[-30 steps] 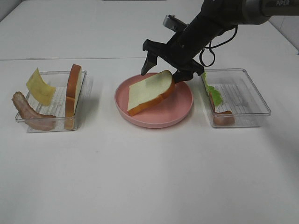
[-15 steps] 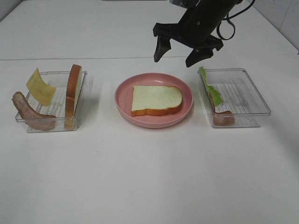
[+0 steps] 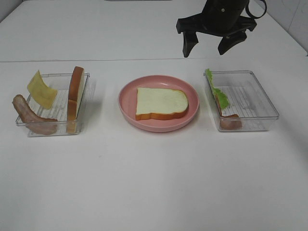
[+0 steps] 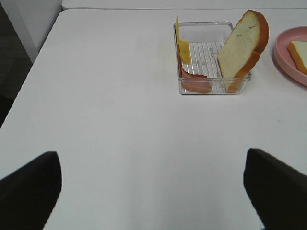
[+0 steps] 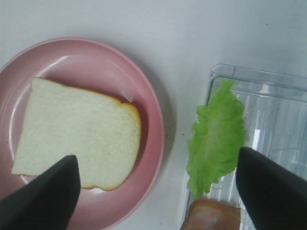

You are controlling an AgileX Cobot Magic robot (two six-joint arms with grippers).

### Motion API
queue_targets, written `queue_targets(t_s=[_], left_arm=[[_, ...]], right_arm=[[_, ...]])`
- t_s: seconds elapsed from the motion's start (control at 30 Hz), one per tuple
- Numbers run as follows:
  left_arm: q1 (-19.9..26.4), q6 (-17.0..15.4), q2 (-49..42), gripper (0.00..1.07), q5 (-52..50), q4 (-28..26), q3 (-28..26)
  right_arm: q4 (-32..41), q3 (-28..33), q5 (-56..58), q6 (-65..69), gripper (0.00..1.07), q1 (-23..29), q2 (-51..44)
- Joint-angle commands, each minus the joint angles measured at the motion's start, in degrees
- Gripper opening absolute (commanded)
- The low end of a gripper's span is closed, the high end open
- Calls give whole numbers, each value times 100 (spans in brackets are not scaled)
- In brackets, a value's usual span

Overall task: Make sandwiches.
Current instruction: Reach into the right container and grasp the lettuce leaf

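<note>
TOY SANDWICH UNDER WAY: A slice of toy bread (image 3: 161, 103), white-faced with an orange-brown crust, lies flat in the middle of a round pink plate (image 3: 126, 108) on a smooth white table (image 3: 154, 183). At the plate's 9 o'clock sits a clear, ribbed, rectangular plastic tray (image 3: 60, 76). It holds a second bread slice (image 3: 75, 89) stood on edge against the wall nearest the plate, a thin square of yellow cheese (image 3: 41, 90) leaning at the far side, and a curved reddish-brown bacon strip (image 3: 29, 115) beside the cheese. At the plate's 3 o'clock a matching tray (image 3: 260, 96) holds a ruffled green lettuce leaf (image 3: 216, 91) propped against the wall nearest the plate. A bacon piece (image 3: 230, 121) lies in the corner toward the camera. The black two-fingered right claw (image 3: 204, 51) hangs above the table at about the plate's 1 o'clock, jaws spread wide and holding nothing. The left claw (image 4: 153, 191), seen only by its own wrist camera, is likewise spread and empty over bare table, well apart from the cheese tray.
</note>
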Motion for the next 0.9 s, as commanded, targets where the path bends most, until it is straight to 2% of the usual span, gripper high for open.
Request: queue_targets(t_s=[0.03, 0.3, 0.53, 0.9], left_arm=[[23, 0, -97, 98, -40, 23, -6], [23, 0, -97, 98, -40, 23, -6], [23, 0, -97, 98, -40, 23, -6], [23, 0, -97, 98, -40, 23, -6]], right_arm=[[-309, -23, -40, 229, 82, -6, 86], [-390, -23, -86, 246, 82, -6, 521], [-745, -23, -115, 246, 82, -6, 739], [-745, -23, -178, 241, 80, -6, 985]])
